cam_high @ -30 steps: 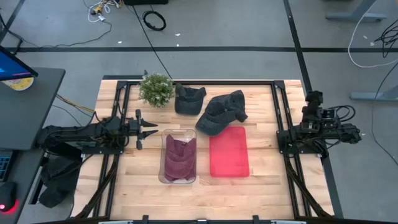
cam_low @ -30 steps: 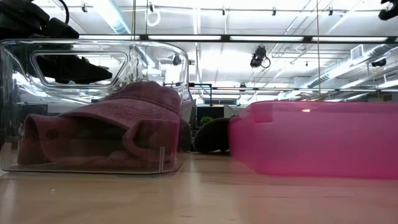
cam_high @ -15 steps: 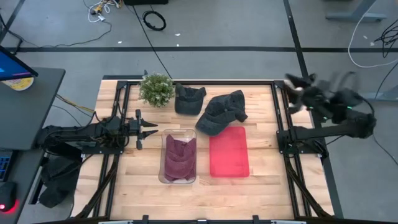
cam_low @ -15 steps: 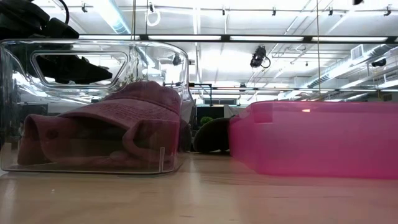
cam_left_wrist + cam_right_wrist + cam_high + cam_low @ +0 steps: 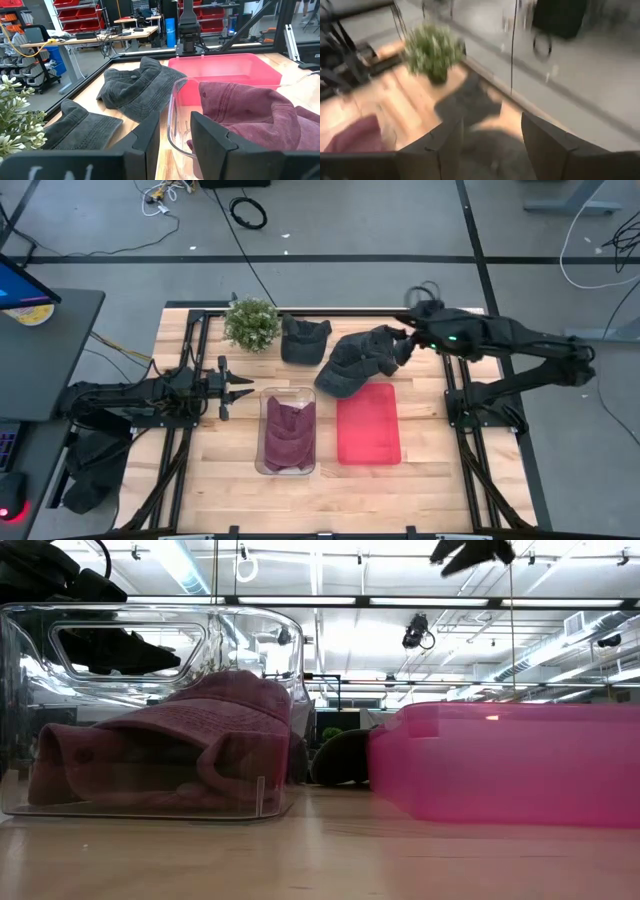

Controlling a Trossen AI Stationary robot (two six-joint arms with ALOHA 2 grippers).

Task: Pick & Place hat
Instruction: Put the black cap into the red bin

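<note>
A dark grey hat (image 5: pixel 358 360) lies on the table at the far middle, its near edge beside the pink bin (image 5: pixel 368 425). A second dark grey hat (image 5: pixel 303 340) lies to its left. A maroon hat (image 5: pixel 288 430) lies inside the clear bin (image 5: pixel 265 405). My right gripper (image 5: pixel 405 345) is open and hovers over the right end of the first grey hat; it shows high up in the low view (image 5: pixel 470 552). My left gripper (image 5: pixel 232 388) is open and empty, left of the clear bin.
A potted plant (image 5: pixel 251 323) stands at the far left, next to the second grey hat. Black rails (image 5: pixel 450 380) run along the table's left and right sides. Bare wood lies in front of both bins.
My right arm has swung out from its folded place at the table's right edge, toward the far middle of the table, and now reaches over the right end of the dark grey hat. The hats and bins have stayed where they were.
</note>
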